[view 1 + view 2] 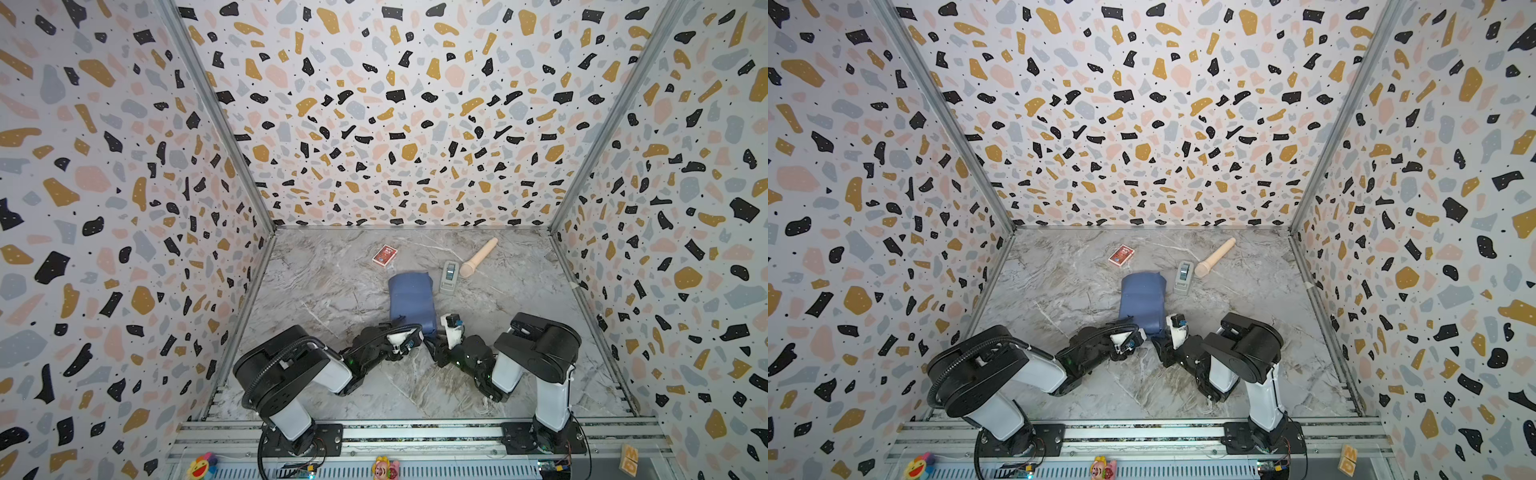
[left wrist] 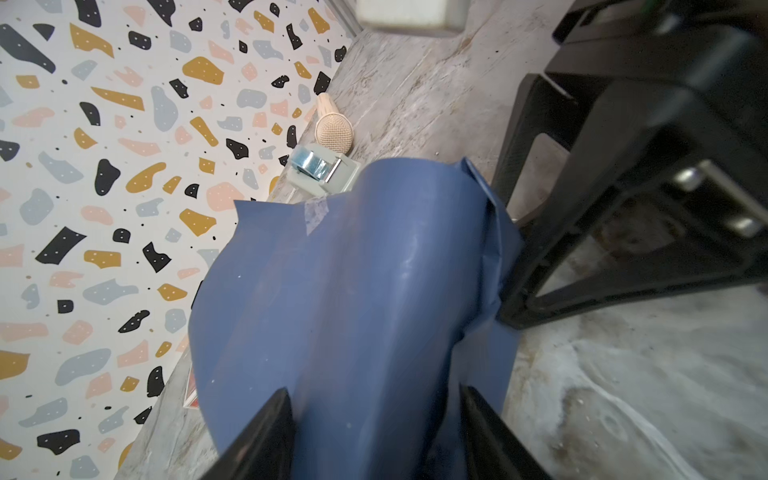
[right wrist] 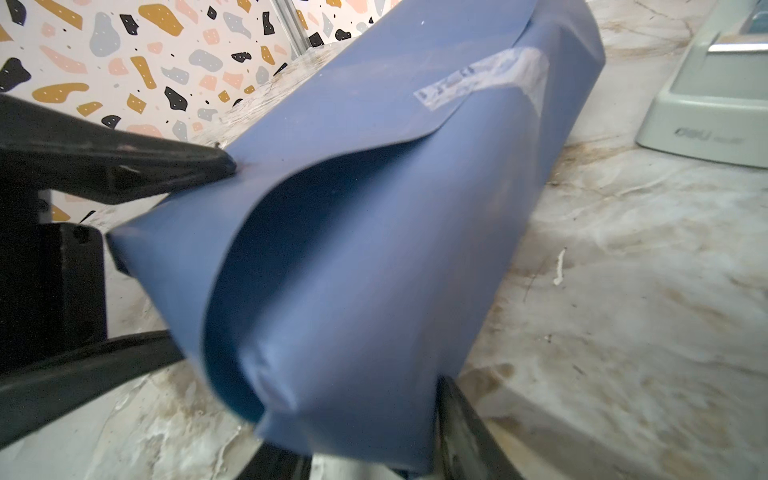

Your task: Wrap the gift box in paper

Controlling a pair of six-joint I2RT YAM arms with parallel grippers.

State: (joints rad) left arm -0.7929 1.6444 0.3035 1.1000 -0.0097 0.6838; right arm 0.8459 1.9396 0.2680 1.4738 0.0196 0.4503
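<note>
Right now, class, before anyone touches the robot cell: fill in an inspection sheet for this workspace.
Surface: grey marbled tabletop.
Job's things: paper wrapped round the unseen gift box, seam taped, near end open.
Clutter: red card pack, tape dispenser, beige microphone, beyond the paper.
Grippers: left gripper, right gripper, fingers astride the paper's near end; grip unclear.
Cables: black hose over left arm.
Surroundings: terrazzo walls; toys on front rail.
</note>
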